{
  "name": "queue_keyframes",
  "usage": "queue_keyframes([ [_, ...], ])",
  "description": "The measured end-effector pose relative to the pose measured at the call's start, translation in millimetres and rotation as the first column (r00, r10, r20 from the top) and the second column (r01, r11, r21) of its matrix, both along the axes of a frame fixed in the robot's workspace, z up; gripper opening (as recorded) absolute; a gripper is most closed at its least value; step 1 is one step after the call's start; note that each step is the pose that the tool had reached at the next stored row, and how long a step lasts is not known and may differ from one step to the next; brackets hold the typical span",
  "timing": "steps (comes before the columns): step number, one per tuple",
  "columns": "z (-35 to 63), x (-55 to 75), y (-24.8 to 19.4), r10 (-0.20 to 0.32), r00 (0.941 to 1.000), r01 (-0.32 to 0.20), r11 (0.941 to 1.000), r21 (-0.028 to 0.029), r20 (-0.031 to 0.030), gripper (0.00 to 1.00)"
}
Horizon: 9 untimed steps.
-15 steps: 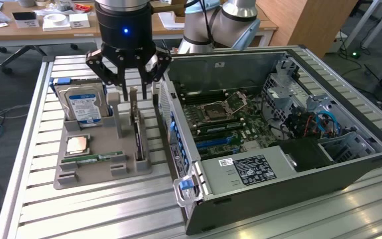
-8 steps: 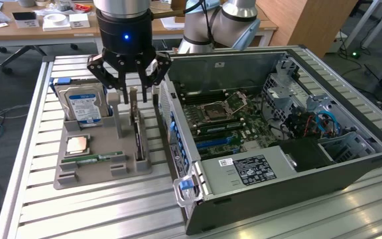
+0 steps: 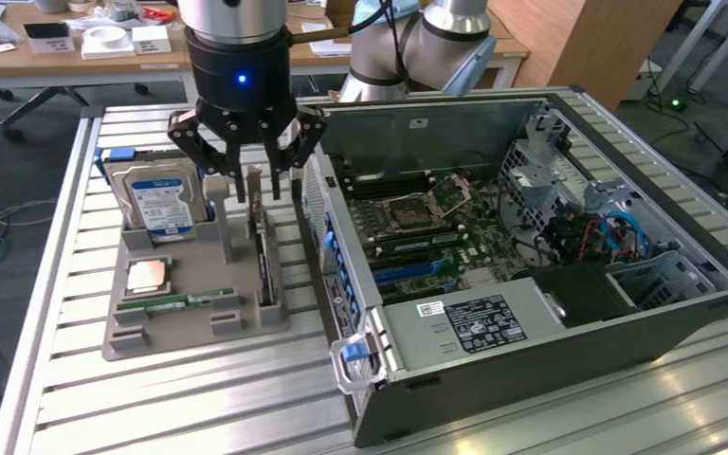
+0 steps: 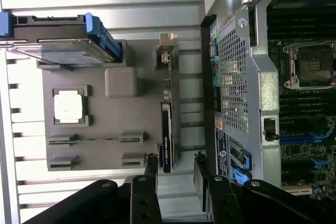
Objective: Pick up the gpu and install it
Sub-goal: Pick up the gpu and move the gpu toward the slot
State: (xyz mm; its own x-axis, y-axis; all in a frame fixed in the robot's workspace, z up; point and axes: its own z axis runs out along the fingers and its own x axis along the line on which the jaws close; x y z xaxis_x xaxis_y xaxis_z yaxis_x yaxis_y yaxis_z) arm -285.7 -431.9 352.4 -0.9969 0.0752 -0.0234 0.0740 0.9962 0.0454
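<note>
The arm (image 3: 230, 19) is seen coming straight down from above, in the exterior view's left half and toward the far side of the scene. Its silver last link is held vertical, and a black wrist (image 3: 243, 59) with a small lit blue light (image 3: 240, 79) is carried below it. The gripper (image 3: 253, 163) is pointed straight down, with its black linked fingers (image 3: 197, 144) partly open. In the wrist view the fingertips (image 4: 151, 166) are held apart. Grey joints (image 3: 446, 33) of the arm are seen farther back, toward the exterior view's right.

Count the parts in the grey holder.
4: hard drive upright at one end; processor flat in the middle; memory stick lying beside it; gpu on edge nearest the computer case. None looks hidden.
</note>
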Motion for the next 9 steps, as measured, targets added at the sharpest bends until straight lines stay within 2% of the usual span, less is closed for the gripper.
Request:
queue_keyframes([
  [9, -11.6, -0.1, 0.2, 0.000, 1.0000, 0.000, 1.0000, 0.0004, -0.0001, 0.42],
])
